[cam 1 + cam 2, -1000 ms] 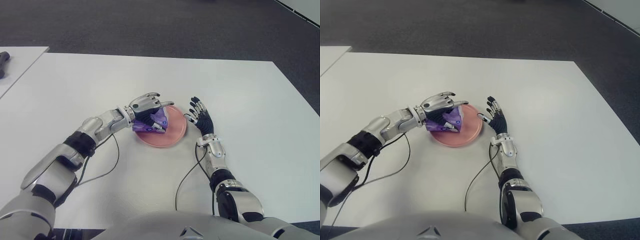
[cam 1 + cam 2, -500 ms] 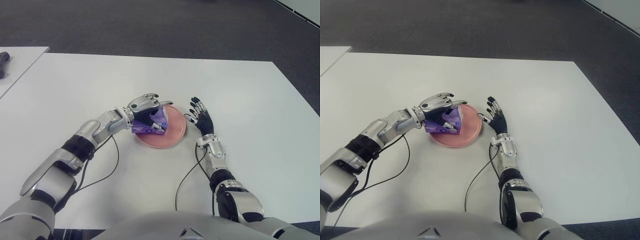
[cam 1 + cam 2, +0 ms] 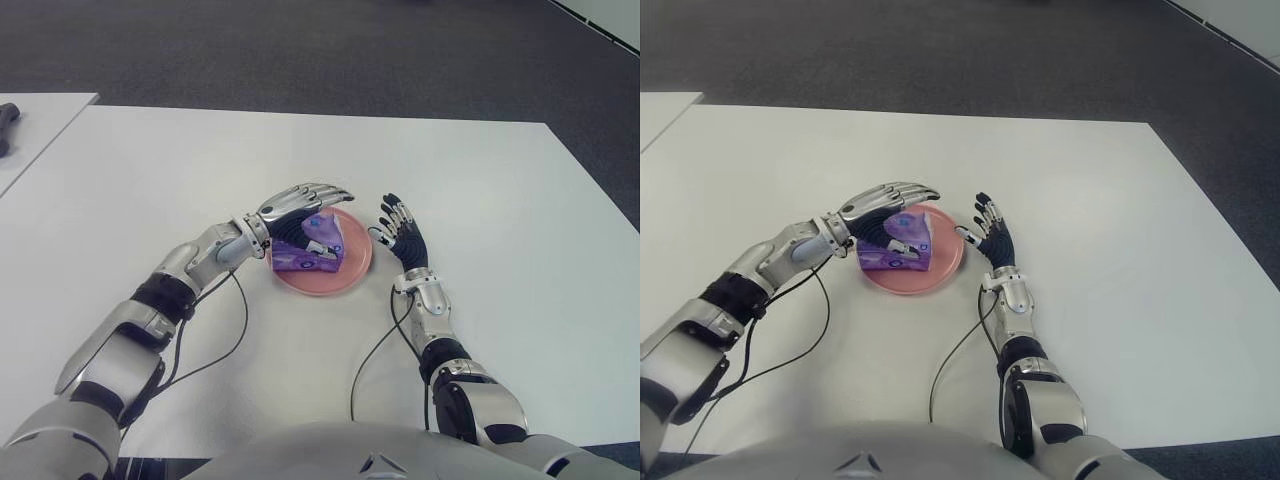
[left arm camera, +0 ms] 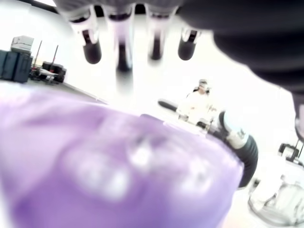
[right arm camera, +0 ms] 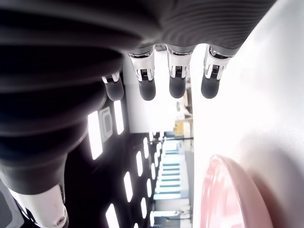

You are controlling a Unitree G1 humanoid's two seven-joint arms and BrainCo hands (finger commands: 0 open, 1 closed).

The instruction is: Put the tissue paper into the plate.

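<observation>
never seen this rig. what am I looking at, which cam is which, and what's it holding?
It is a humanoid robot with two arms, each ending in a hand with several fingers. The two wide pictures come from a stereo camera on its head, looking down at a white table. The two close-ups come from cameras on its wrists. On the table sits a pink plate, and a purple tissue pack lies in it. The left hand is above the pack with its fingers stretched out, so it seems to grip nothing. The left wrist view shows the pack close under the fingers. The right hand shows open just right of the plate, holding nothing.
</observation>
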